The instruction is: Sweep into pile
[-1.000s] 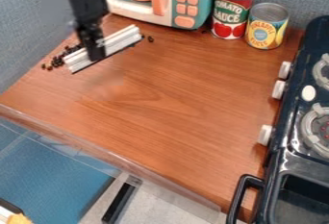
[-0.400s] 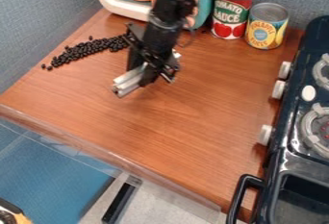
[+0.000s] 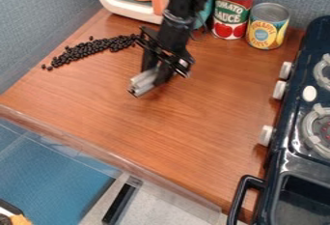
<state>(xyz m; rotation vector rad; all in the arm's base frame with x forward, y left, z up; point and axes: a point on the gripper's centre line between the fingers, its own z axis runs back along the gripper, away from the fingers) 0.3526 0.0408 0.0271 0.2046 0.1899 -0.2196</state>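
Beans (image 3: 87, 49), too many to count, lie in one strip on the worktop (image 3: 161, 132), its long axis slanting from lower left to upper right. The gripper (image 3: 158, 75) has one sweeper (image 3: 144, 81) clamped in its jaws, pointing lower left. Two labelled cans (image 3: 232, 14) stand upright.

The taller can (image 3: 232, 9) bears the words "TOMATO SAUCE" in pale letters, one word above the other. Across the upper label of the shorter can (image 3: 268, 26) beside it runs "PINEAPPLE"; the word lower on that label is too small to tell.
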